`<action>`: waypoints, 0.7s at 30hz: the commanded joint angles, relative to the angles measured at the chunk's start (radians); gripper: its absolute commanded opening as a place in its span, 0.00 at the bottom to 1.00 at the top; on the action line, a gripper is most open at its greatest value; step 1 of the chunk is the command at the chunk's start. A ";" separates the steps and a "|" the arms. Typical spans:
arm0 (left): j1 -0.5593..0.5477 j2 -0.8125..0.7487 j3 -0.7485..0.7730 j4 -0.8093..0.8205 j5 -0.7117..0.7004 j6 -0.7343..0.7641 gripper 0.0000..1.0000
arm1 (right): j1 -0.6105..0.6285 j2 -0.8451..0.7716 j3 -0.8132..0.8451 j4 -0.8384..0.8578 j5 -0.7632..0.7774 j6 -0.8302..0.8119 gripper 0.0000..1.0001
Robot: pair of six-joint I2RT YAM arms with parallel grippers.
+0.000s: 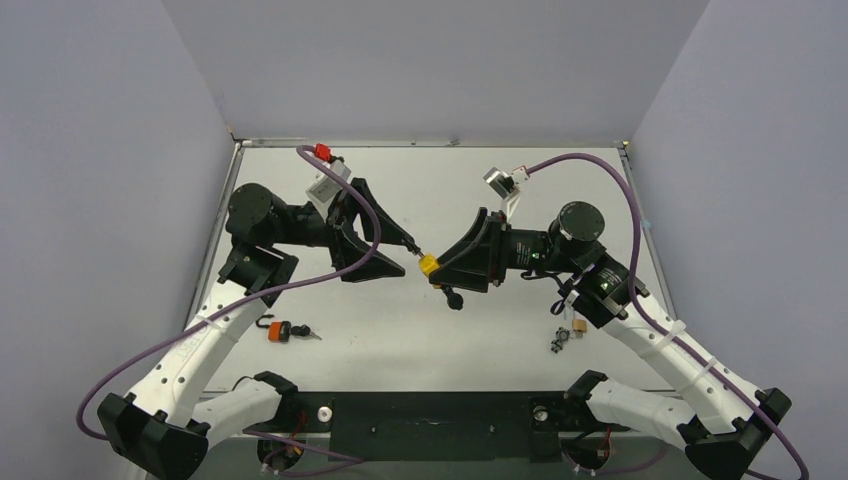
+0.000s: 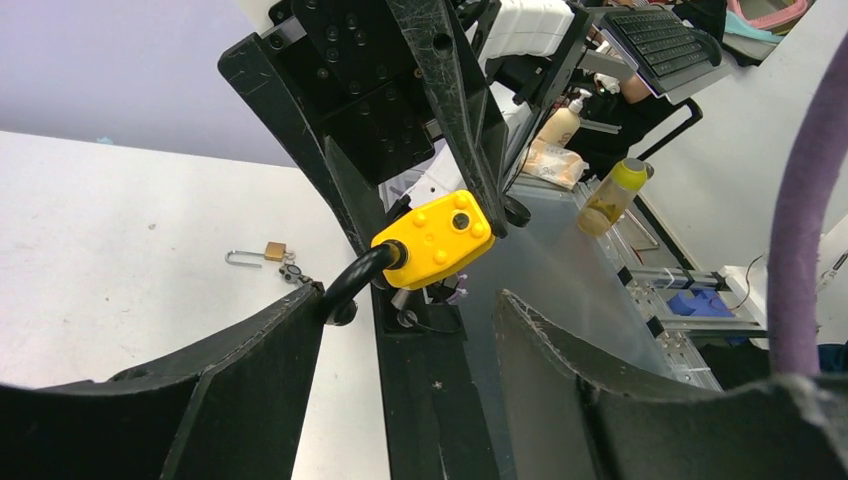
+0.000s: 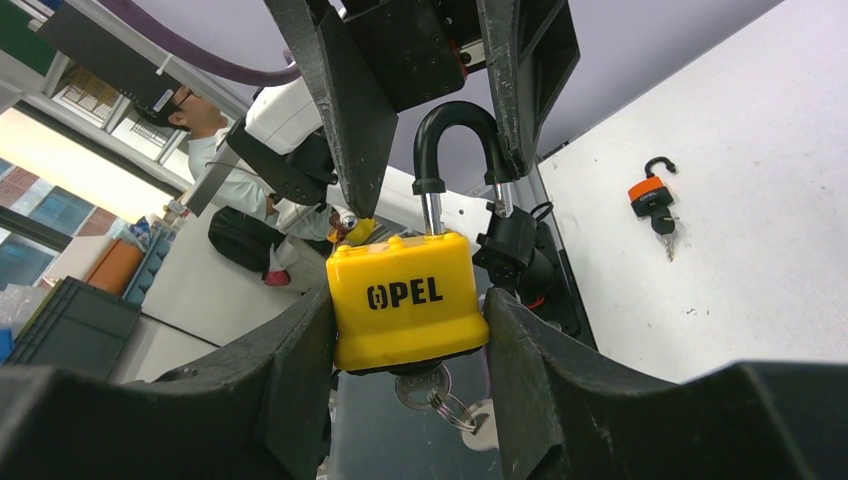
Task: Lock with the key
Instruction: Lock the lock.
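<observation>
White table point(image 1: 420, 340), near edge covered by the arm bases. Both arms reach in and meet mid-table, above the surface.

Right gripper point(image 3: 408, 330) is clenched on the yellow padlock point(image 3: 405, 290), with one finger on each side of the body and the shackle point(image 3: 455, 115) pointing toward the left arm. In the top view the yellow body sticks out past the black fingertips.

Left gripper point(image 2: 408, 300) is spread, released, with fingers on either side of the shackle. One finger looks to touch the shackle's far leg, but that leg is partly behind the finger, so can't tell if the shackle is latched in the body.

Key point(image 3: 422, 385) hangs at the padlock's underside. Only the round head and its ring point(image 3: 462, 412) show. Blade and keyway are hidden, so can't tell how far in it sits.

Orange padlock point(image 1: 278, 331) with a key lies on the table near the left arm, well apart from the grippers. Small brass padlock point(image 1: 578, 325) and a key bunch point(image 1: 560, 340) lie by the right arm, too small for detail.
</observation>
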 commanded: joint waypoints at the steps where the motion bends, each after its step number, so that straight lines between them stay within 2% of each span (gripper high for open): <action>1: -0.012 -0.004 0.053 -0.023 0.010 0.037 0.59 | -0.015 -0.001 0.019 0.029 0.044 -0.036 0.00; 10: -0.015 0.000 0.077 -0.100 -0.005 0.083 0.53 | -0.016 0.014 0.081 -0.215 0.118 -0.213 0.00; 21: -0.026 0.017 0.089 -0.136 -0.031 0.097 0.49 | -0.007 0.020 0.103 -0.289 0.164 -0.276 0.00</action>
